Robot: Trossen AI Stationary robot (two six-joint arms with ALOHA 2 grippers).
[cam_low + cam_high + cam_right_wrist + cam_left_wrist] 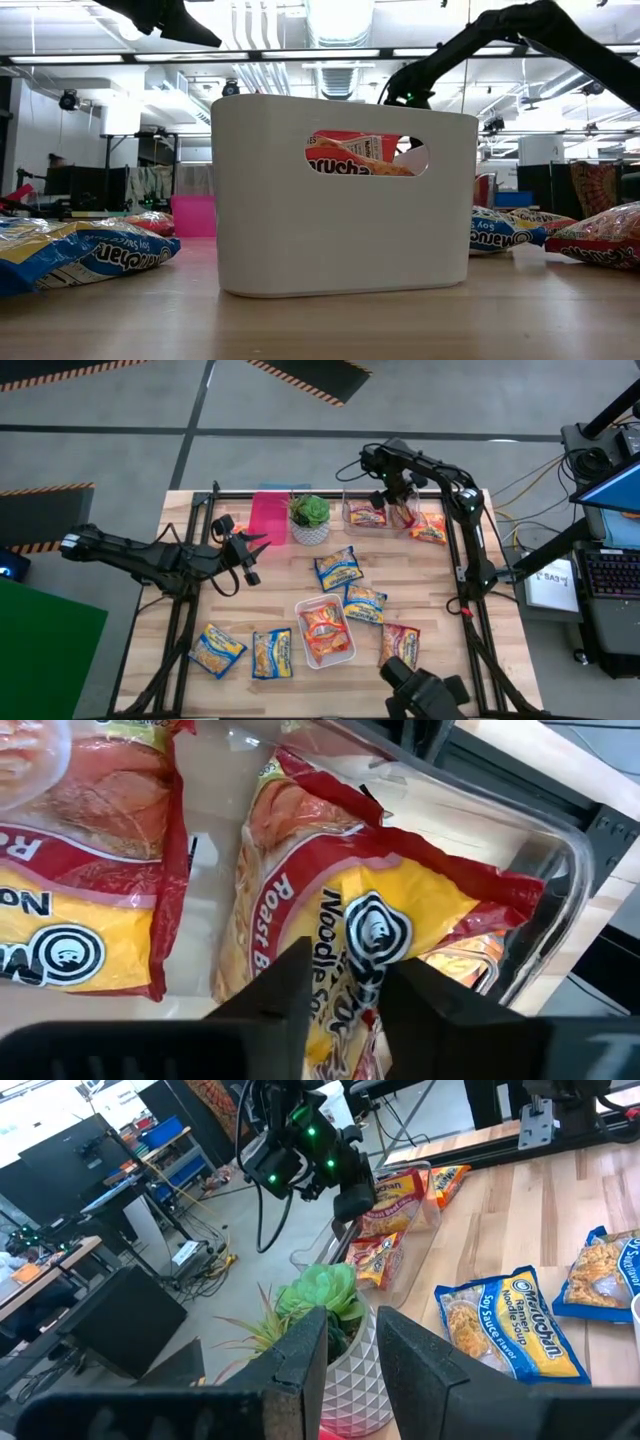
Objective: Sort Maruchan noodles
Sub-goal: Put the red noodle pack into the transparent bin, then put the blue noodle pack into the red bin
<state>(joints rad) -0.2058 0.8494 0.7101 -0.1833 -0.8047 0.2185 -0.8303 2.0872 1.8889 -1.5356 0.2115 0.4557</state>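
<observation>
Maruchan noodle packets point(338, 568), crinkly plastic with yellow fronts, lie scattered across my wooden surface point(440, 575). My right tool point(345, 975) is down in the clear plastic tray point(560, 880) at the far edge, fingers slightly parted astride a red-edged packet point(400, 910). My left tool point(350, 1345) hovers near the green potted plant point(320, 1295), narrowly open, holding nothing.

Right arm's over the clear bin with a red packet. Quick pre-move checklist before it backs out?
1. Red-edged noodle packet inside clear bin: ok.
2. Right gripper let go of it: cannot tell; the fingers flank the packet's crumpled edge.
3. Packet lying flat: not ok, it leans on the bin wall.
4. Left gripper out of the way, near the potted plant: ok.
5. Orange packet beside the bin unsorted: not ok.
</observation>
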